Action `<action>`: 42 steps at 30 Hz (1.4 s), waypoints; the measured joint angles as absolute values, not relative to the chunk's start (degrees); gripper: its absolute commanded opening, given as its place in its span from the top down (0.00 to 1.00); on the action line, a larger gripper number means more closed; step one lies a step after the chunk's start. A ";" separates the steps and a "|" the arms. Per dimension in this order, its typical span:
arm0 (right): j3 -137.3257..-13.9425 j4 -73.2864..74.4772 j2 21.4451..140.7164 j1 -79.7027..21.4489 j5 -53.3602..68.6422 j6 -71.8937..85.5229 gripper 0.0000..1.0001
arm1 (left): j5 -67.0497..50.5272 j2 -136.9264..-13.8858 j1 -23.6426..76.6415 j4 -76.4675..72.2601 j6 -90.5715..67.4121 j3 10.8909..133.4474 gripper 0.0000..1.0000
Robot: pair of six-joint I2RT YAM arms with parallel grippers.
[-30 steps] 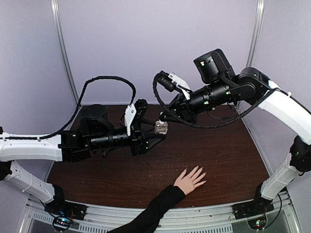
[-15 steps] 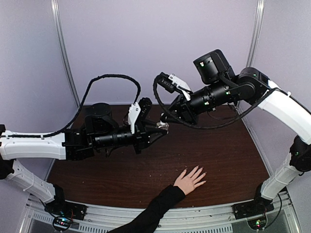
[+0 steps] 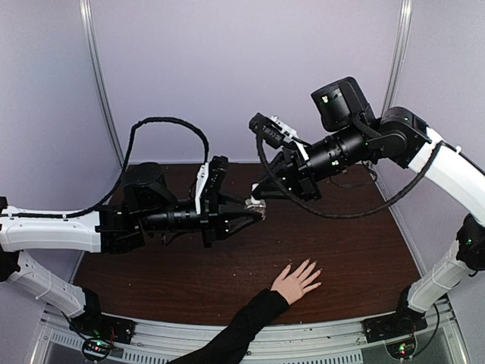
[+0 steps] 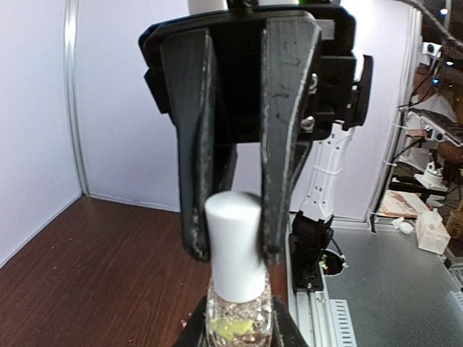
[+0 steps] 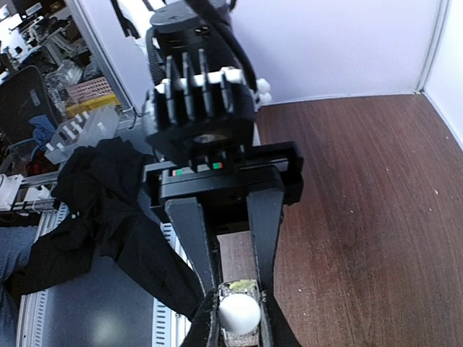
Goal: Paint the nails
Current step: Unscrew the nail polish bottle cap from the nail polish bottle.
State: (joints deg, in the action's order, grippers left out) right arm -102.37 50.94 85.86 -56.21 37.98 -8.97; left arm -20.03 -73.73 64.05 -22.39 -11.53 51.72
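**Asker:** Starting at the left of the overhead view, what is there?

**Robot:** My left arm comes in from 9 o'clock, level above the dark brown table [image 3: 341, 243]. My left gripper [image 5: 233, 285] ends near the middle of the view. Its jaws are closed to a narrow gap and grip the glass body of a small clear bottle [image 4: 239, 314] from both sides. The bottle stands upright in them, raised above the wood. Yellow flecks show inside the glass.

**Asker:** And in the middle?

**Robot:** A white cap [image 4: 233, 242] tops the bottle. My right gripper [image 4: 231, 246] meets it from 12 o'clock in my left wrist view. Its two dark fingers [image 4: 289, 144] are drawn in against the cap, one on each side. The two grippers face each other tip to tip, with only the bottle between them.

**Asker:** Where does the right arm come from?

**Robot:** It comes from 2 o'clock, sloping down towards the centre.

**Asker:** Where are the nails?

**Robot:** A person's hand [image 3: 295, 283] lies flat on the table at 5 o'clock from the bottle, well apart from both grippers. Its black sleeve [image 3: 242, 326] enters from 6 o'clock. The fingers are spread and point towards 1 o'clock. The nails [image 3: 312, 267] are at their tips, too small here for me to tell their colour.
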 measured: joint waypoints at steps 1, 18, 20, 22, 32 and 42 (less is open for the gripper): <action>-102.35 50.89 85.67 -56.21 39.40 -9.56 0.98 | -21.61 -73.73 64.05 -23.09 -11.84 51.72 1.00; -98.80 44.25 82.65 -56.73 38.33 -4.16 0.28 | -8.84 -70.13 64.45 -23.09 -9.43 49.50 1.00; -98.74 43.42 82.26 -56.73 33.52 -1.04 0.29 | -4.19 -70.02 64.42 -22.35 -9.15 49.50 1.00; -98.74 42.50 82.17 -56.73 29.12 1.91 0.31 | -0.86 -70.11 64.45 -21.63 -8.95 49.50 1.00; -98.74 41.28 85.25 -56.73 17.47 12.86 0.39 | 6.31 -72.42 64.45 -20.53 -8.88 49.82 1.00; -98.74 40.88 88.38 -56.75 14.15 16.95 0.49 | 8.01 -74.85 64.45 -19.09 -8.93 51.55 1.00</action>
State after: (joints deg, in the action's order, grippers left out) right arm -98.74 40.88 88.38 -56.75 14.15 16.95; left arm 8.01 -74.85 64.45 -19.09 -8.93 51.55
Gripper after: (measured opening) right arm 0.535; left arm 0.216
